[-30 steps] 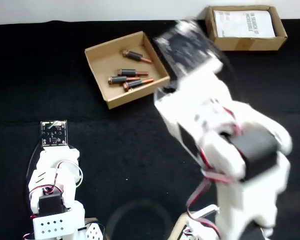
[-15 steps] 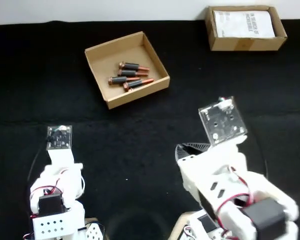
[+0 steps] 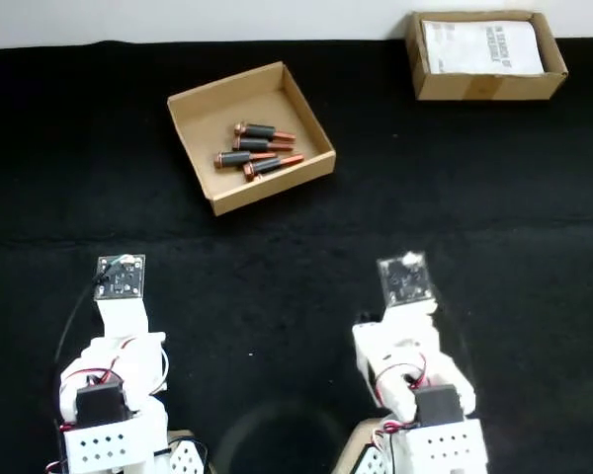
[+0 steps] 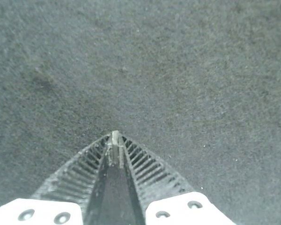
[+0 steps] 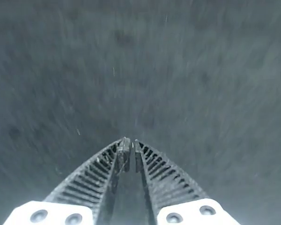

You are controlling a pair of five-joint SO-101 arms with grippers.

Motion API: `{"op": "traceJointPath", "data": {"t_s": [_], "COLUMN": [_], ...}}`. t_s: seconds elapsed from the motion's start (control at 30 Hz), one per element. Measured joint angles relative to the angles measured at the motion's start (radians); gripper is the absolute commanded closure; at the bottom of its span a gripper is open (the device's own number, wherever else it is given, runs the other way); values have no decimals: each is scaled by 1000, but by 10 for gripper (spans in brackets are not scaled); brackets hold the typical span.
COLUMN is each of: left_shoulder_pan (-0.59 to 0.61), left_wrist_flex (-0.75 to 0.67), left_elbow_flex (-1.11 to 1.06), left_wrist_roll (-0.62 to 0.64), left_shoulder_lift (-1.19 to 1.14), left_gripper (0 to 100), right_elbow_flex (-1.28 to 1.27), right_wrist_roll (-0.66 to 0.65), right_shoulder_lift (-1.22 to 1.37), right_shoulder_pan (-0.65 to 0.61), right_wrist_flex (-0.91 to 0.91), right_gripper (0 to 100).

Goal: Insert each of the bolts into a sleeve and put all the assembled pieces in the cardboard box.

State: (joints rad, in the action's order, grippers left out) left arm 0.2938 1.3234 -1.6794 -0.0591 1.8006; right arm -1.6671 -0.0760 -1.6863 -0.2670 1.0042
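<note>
Evidently, the four assembled pieces (image 3: 257, 148) are lying inside the cardboard box (image 3: 210, 109), well apart from both arms. In the high view the box is sitting at roughly 1 o'clock from the left arm (image 3: 114, 365) and 11 o'clock from the right arm (image 3: 415, 365), with neither clearly nearer. The pieces' long axes are running close to 9-to-3, with dark cylindrical sleeves mid-length and coppery metal showing at the ends. The left gripper (image 4: 114, 145) is holding its ribbed black jaws pressed together on nothing above the matte, fuzzy black cloth (image 3: 474, 178). The right gripper (image 5: 129, 147) is doing likewise, tips all but touching. The box is shallow, open-topped brown card. On this evidence, the task is looking finished.
</note>
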Motion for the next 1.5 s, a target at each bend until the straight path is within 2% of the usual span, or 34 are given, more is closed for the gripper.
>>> {"op": "traceJointPath", "data": {"t_s": [0.17, 0.27, 1.5], "left_shoulder_pan": [0, 0, 0], "left_wrist_flex": [0, 0, 0], "left_elbow_flex": [0, 0, 0], "left_wrist_roll": [0, 0, 0], "left_shoulder_lift": [0, 0, 0], "left_gripper": [991, 991, 991], "right_elbow_flex": [-5, -5, -5], "right_wrist_roll": [0, 0, 0], "right_shoulder_lift": [-123, -126, -126], "right_shoulder_pan": [0, 5, 5], "right_wrist_flex": [206, 249, 247], "right_gripper": [991, 991, 991]}}
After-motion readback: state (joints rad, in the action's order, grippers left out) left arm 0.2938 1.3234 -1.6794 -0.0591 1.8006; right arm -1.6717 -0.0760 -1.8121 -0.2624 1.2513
